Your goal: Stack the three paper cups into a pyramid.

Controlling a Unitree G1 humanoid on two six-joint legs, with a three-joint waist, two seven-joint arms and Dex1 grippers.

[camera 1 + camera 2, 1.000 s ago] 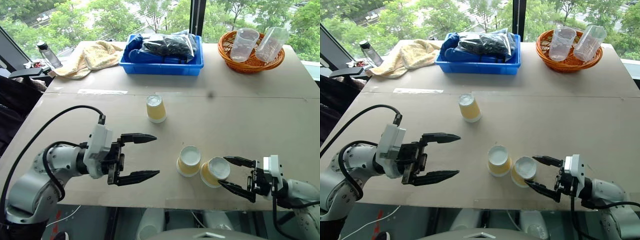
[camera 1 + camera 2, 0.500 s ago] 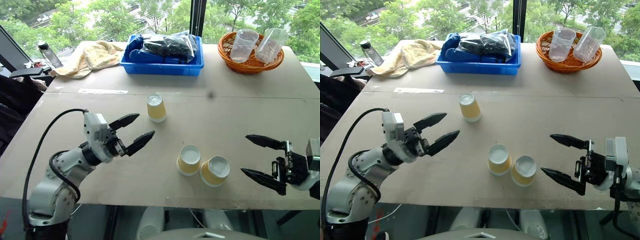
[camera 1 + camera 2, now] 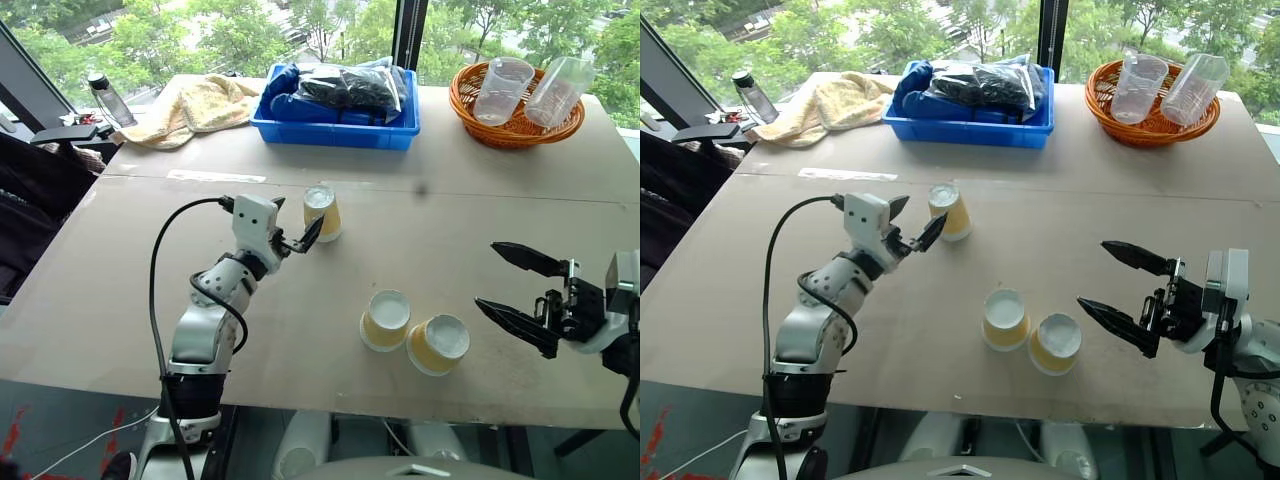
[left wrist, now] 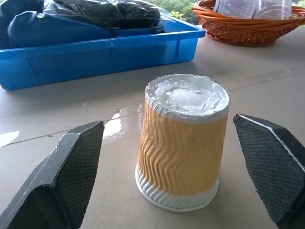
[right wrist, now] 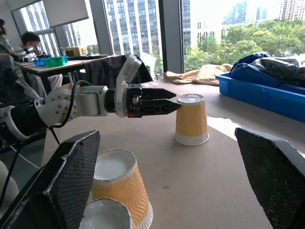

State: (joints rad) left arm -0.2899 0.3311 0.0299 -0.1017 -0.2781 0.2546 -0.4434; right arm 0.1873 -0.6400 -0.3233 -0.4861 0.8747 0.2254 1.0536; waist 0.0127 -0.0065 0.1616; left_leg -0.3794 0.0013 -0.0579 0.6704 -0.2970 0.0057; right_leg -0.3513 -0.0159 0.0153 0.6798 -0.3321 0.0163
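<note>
The left tool (image 3: 298, 235) is seen reaching level across the tan surface (image 3: 480, 240), its two black fingers (image 4: 71, 167) spread wide. Between those fingers, without being touched by them, stands the far paper cup (image 3: 322, 212), a small tapered cup with ribbed yellow-tan sides and a white rim, set upside down with its white base upward. In the left wrist view this cup (image 4: 181, 140) is framed by one finger on each side, with a clear gap to both.

The right tool (image 3: 520, 290) is held above the near right part of the surface, its black fingers likewise spread apart and nothing gripped between them. The other two yellow-tan paper cups are found near the front edge: one (image 3: 385, 319) stands upside down, and the second (image 3: 438, 344) is just beside it, on the side of the right tool but apart from it. No cup is stacked on another.

Further back, a blue plastic bin (image 3: 340, 115) filled with dark bags and blue cloth is set at the far edge, a woven orange basket (image 3: 515, 125) holding two clear plastic cups (image 3: 497, 90) to its right, and a crumpled yellow towel (image 3: 195, 105) to its left.
</note>
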